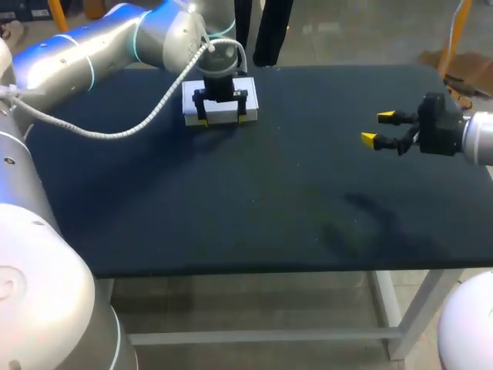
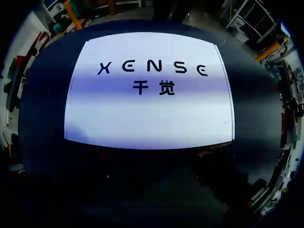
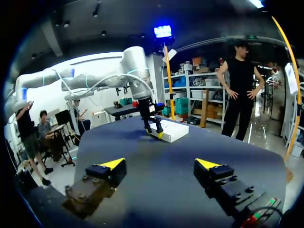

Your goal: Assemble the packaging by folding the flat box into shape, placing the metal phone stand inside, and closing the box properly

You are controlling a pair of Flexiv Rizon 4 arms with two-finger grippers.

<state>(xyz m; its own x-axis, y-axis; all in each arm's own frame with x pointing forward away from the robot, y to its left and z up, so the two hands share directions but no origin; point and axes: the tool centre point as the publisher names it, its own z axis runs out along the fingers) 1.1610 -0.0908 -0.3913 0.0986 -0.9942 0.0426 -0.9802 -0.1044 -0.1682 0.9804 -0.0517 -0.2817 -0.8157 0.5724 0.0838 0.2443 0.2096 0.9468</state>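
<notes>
- The shallow white box (image 1: 190,100) lies broad face up on the far left part of the dark table (image 1: 269,200).
- The left gripper (image 1: 223,119) stands straight down over the box, its fingers spread and its yellow tips at the box's near edge. The box is wider than the gap between them, so we see the jaws clasping nothing.
- The left arm (image 1: 100,46) comes in from the far left corner. A white coiled cable (image 1: 146,119) sags from its wrist above the tabletop.
- The right gripper (image 1: 377,128) hovers above the table's right side, well apart from the box, jaws released with nothing between them.
- We cannot tell whether the left tips press on the cardboard or hang just clear of it.
- In the left wrist view the box (image 2: 149,109) nearly fills the scene, with dark print on its top and the table (image 2: 47,95) around it. The gripper's own fingers are lost in shadow there.
- The right wrist view looks past its own right gripper (image 3: 160,165) and across the table (image 3: 118,142). It shows the box (image 3: 172,130) from the side, with a low wall that the head view barely gives, and the left gripper (image 3: 155,132) standing at one end of it.
</notes>
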